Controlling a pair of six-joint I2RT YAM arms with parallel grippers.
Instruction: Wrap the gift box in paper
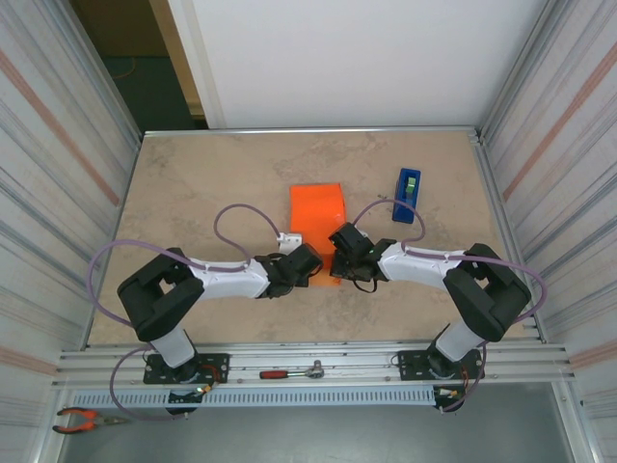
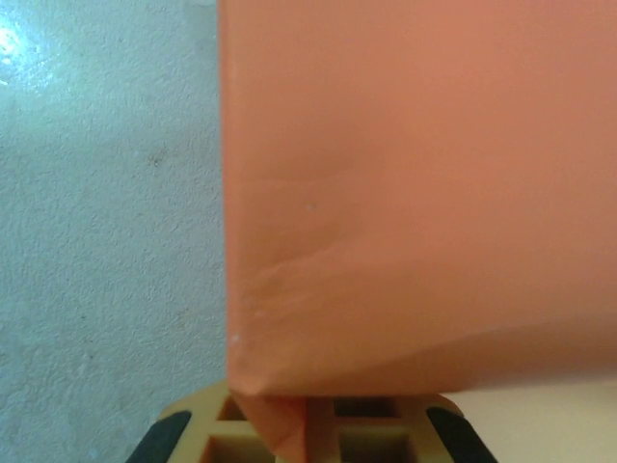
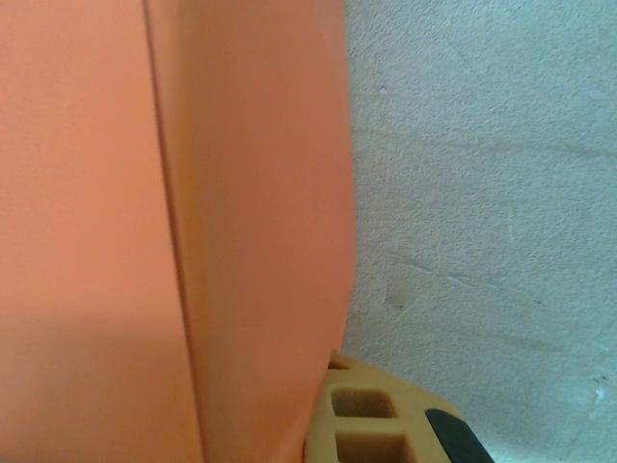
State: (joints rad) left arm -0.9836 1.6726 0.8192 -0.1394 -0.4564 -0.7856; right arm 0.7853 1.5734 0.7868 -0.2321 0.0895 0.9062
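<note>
The top external camera sits above and behind the arm bases and looks steeply down from afar over the whole desk (image 1: pixel 193 183) toward the back wall (image 1: pixel 366 58). Each wrist camera looks at very close range. The left takes in the left edge of the paper (image 1: pixel 316 207), the right its right edge. All three views share that sheet and the desk beside it.

Left arm (image 1: pixel 227 278): mine, elbow raised at near left, forearm reaching right toward centre. Left gripper (image 1: pixel 310 262): closed, pinching a corner of the paper (image 2: pixel 415 193). Right arm (image 1: pixel 424 262): mirrored, forearm reaching left. Right gripper (image 1: pixel 339 253): closed, near my left one.
</note>
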